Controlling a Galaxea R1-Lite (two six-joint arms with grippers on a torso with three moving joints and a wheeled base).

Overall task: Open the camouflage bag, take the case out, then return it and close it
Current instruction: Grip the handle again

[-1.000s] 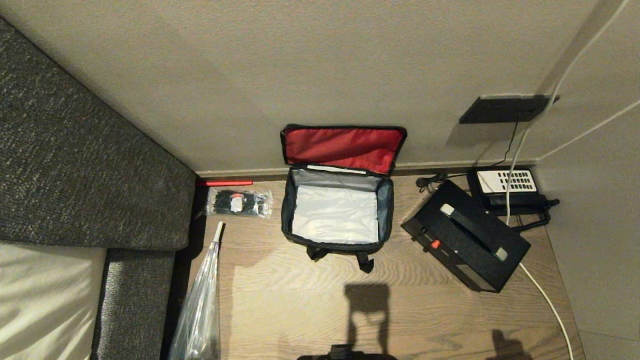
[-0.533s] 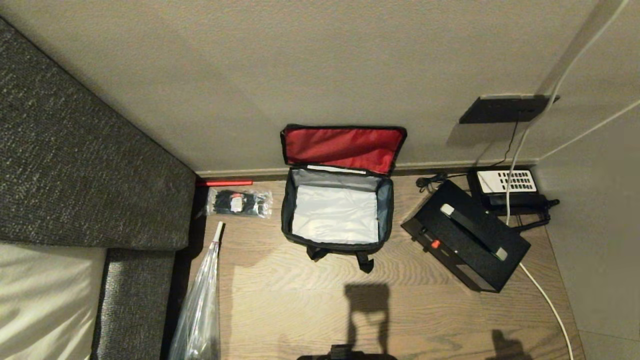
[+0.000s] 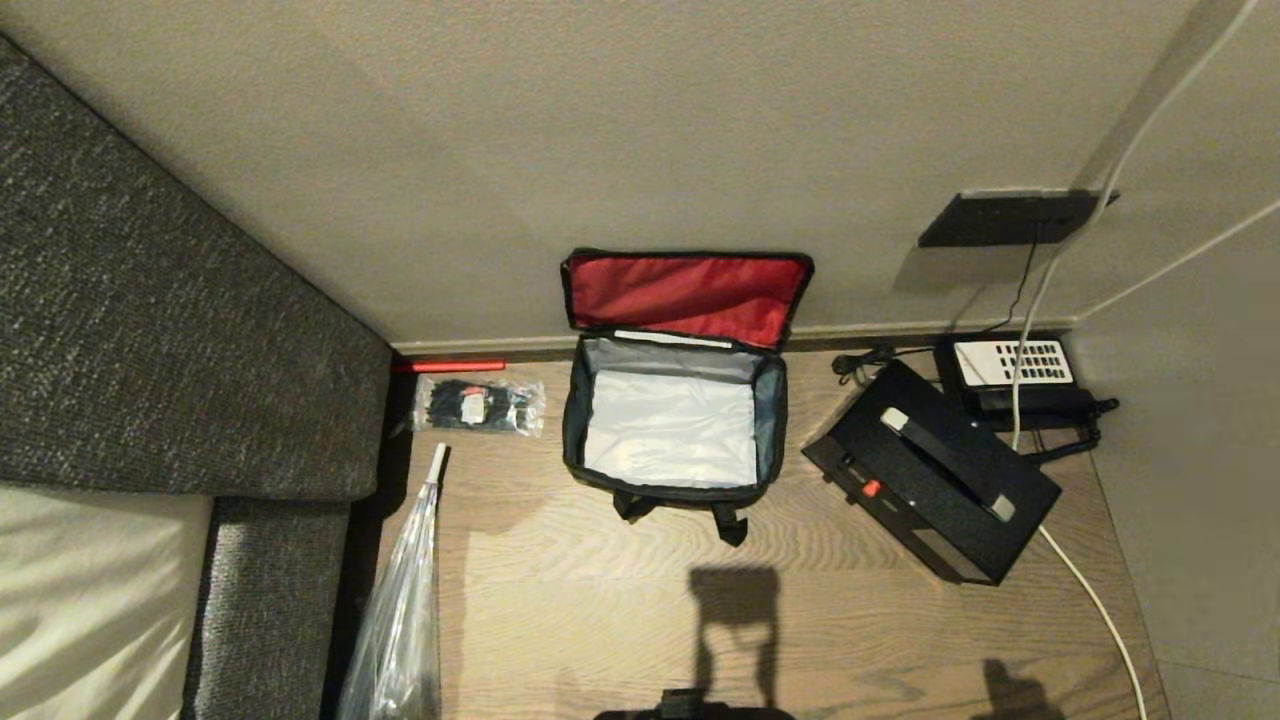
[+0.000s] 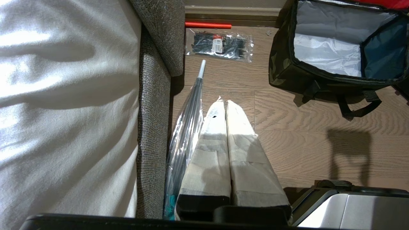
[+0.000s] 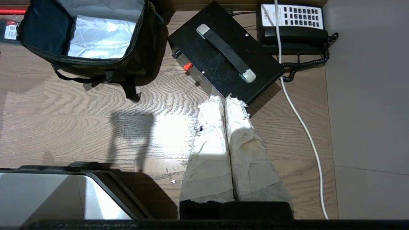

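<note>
The camouflage bag (image 3: 675, 495) stands open on the wood floor against the wall, its red-lined lid (image 3: 688, 295) leaning back and its grey-white inside empty. It also shows in both wrist views (image 4: 284, 68) (image 5: 127, 65). The case (image 3: 940, 490), flat and black with a white-ended handle and a red latch, lies on the floor to the right of the bag (image 5: 223, 68). My left gripper (image 4: 223, 103) hangs shut and empty over the floor beside the sofa. My right gripper (image 5: 223, 98) is shut and empty, its tips just short of the case's near corner. Neither arm shows in the head view.
A grey sofa (image 3: 150, 330) fills the left. A plastic-wrapped umbrella (image 3: 410, 600) and a packet of black cable ties (image 3: 480, 405) lie left of the bag. A black telephone (image 3: 1015, 375) and a white cable (image 3: 1090, 590) lie by the case. My base (image 3: 690, 708) is at the bottom edge.
</note>
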